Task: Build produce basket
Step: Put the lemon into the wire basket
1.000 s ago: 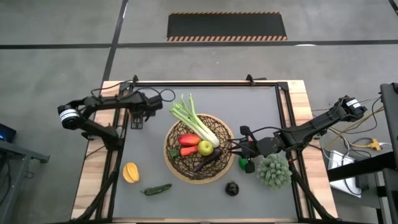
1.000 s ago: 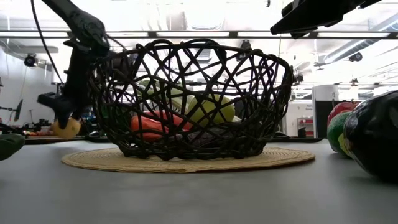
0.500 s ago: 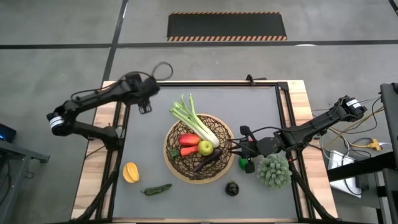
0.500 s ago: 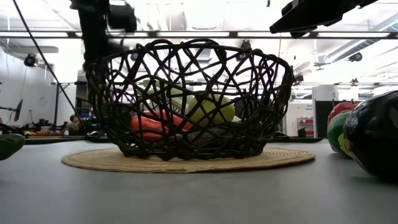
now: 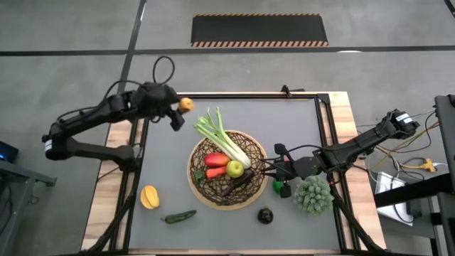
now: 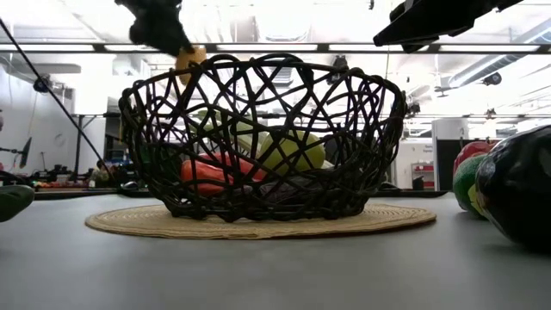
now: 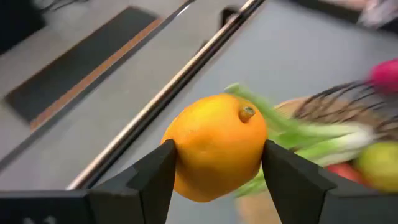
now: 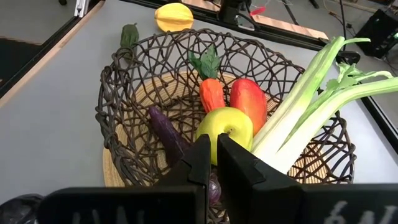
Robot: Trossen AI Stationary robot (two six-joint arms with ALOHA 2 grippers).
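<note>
The dark wicker basket [image 5: 200,186] stands mid-table on a tan mat and holds a leek [image 5: 222,136], a carrot, a red pepper [image 8: 247,102], a yellow-green fruit [image 8: 225,126] and a purple eggplant [image 8: 164,132]. The leek's leafy end sticks out over the far rim. My left gripper [image 5: 179,111] hangs high over the table's far left, shut on a round orange fruit [image 7: 214,146]; in the low view that fruit [image 6: 191,58] shows above the basket's rim. My right gripper [image 8: 213,149] hovers shut at the basket's right rim [image 5: 266,167]. My left gripper pinches the orange fruit between its two fingers, one finger [image 7: 155,177] on each opposite side [image 7: 180,155], with the stem nub [image 7: 247,112] facing up. The fingers slant down from the table's left. The fruit is lifted clear, high above the table.
On the table in front of the basket lie a yellow fruit [image 5: 149,196], a green chili [image 5: 178,216] and a dark round fruit [image 5: 265,215]. A green lime [image 5: 281,188] and a spiky green clump [image 5: 313,195] sit by the right arm. A black frame rims the table.
My left gripper has risen steeply from near the table at the far left, carrying the orange fruit up clear of the surface. It has drifted toward the basket and rolled its wrist. The right arm has kept still.
</note>
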